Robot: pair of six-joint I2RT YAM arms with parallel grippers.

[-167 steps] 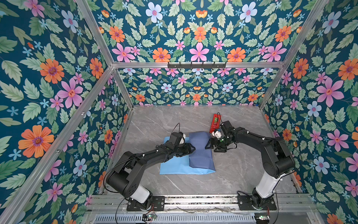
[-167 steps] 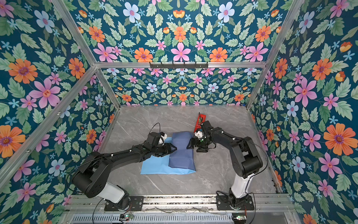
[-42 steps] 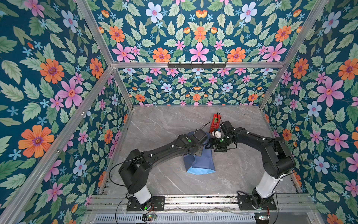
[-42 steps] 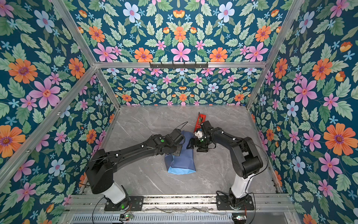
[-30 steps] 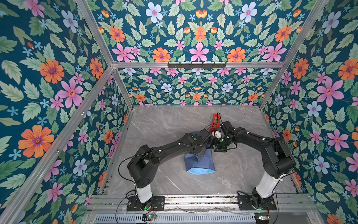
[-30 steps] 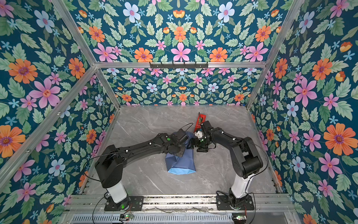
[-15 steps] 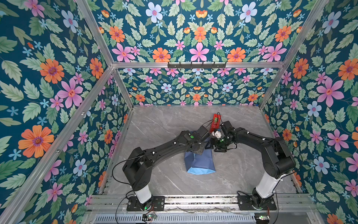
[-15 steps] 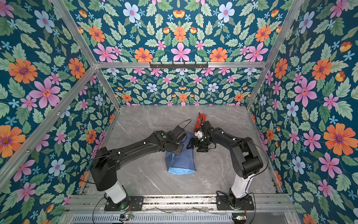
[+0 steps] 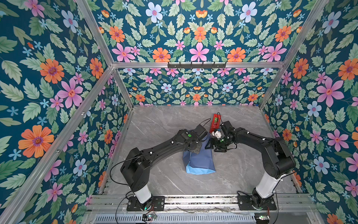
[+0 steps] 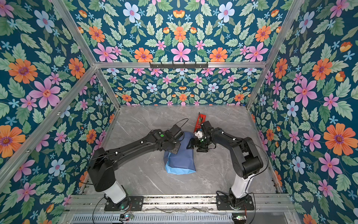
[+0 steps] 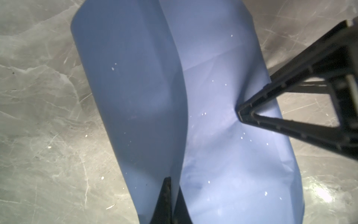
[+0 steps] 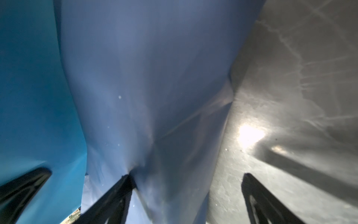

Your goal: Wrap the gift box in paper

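Gift box unseen beneath paper (image 9: 199,161); left gripper (image 11: 170,180) tight on its edge, right gripper (image 12: 187,175) wide open

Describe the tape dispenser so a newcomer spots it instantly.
On the grey marble tabletop, look toward the back, just beyond the blue paper bundle. The tape dispenser stands there: small, narrow, and the only bright red thing on the table.

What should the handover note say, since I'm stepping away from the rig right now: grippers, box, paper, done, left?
Left gripper: shut on a flap of the paper.
Right gripper: open, one finger pressing the paper.
Gift box: hidden under the paper, mid-table.
Done: paper folded over the box.
Left: probably tape the seam, with the red tape dispenser standing just behind; then fold the ends.
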